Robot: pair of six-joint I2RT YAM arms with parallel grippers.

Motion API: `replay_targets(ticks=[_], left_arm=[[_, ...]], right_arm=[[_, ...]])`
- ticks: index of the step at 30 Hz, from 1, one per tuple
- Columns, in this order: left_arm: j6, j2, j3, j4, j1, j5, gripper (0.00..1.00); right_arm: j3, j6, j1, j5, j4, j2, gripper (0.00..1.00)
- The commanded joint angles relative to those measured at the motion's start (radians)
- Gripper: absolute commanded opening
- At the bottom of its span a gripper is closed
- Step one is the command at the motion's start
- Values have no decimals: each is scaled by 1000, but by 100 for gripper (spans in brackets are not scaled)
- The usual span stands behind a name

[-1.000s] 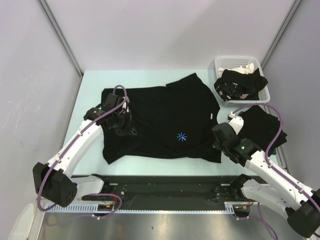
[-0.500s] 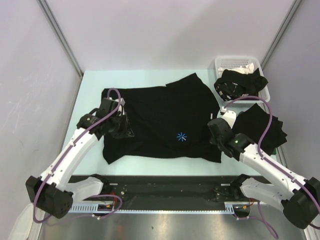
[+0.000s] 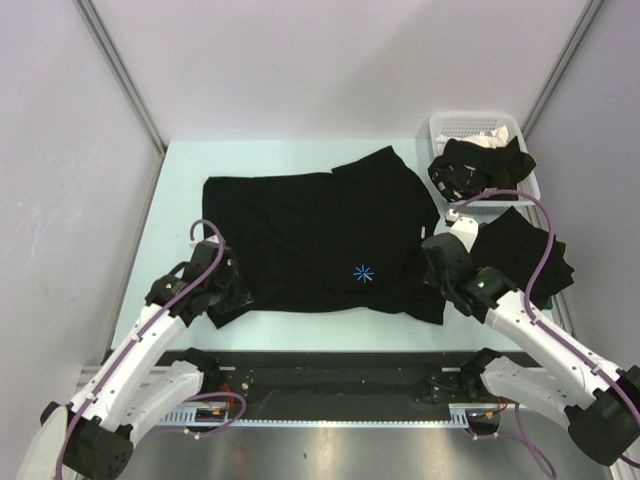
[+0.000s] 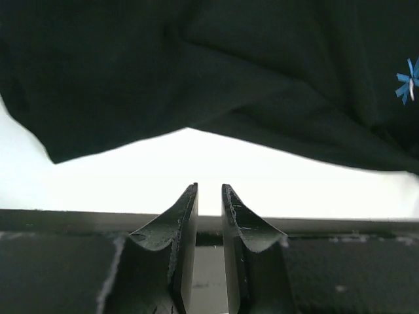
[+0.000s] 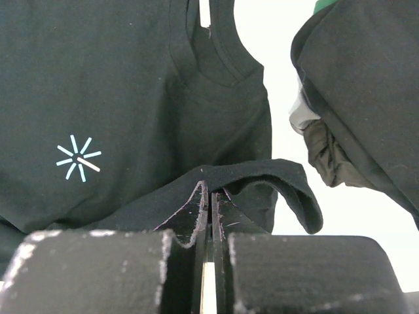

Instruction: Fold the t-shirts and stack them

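Mid-bench [image 3: 180,170], the starburst t-shirt [image 3: 320,240] lay spread flat, chest mark up, collar at its right side, hem at its left. At that shirt's near-right edge, below the collar, the right end effector [image 5: 209,186] sat with jaws closed on a raised pinch of sleeve cloth. Judged a hold for drawing that side over into a fold. Just off the shirt's near-left hem corner hovered the left end effector [image 4: 209,188], jaws a narrow slit apart, nothing between; probably lining up on the hem. Just right of the starburst shirt rested a folded black t-shirt [image 3: 525,255], likely the stack's base. Beyond its far-right corner, a crumpled black t-shirt [image 3: 480,165] slumped in the white basket [image 3: 450,125], seemingly awaiting its turn.
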Motion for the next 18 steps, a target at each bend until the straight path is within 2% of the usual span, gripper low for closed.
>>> replay_targets(ticks=[1, 13, 18], left_arm=[[-81, -13, -21, 55, -5, -109, 26], [-268, 70, -110, 110, -5, -239, 25], [-326, 150, -123, 118, -5, -292, 25]], right_arm=[[38, -9, -5, 29, -21, -30, 0], [38, 10, -18, 27, -79, -78, 0], [36, 1, -28, 15, -98, -88, 0]])
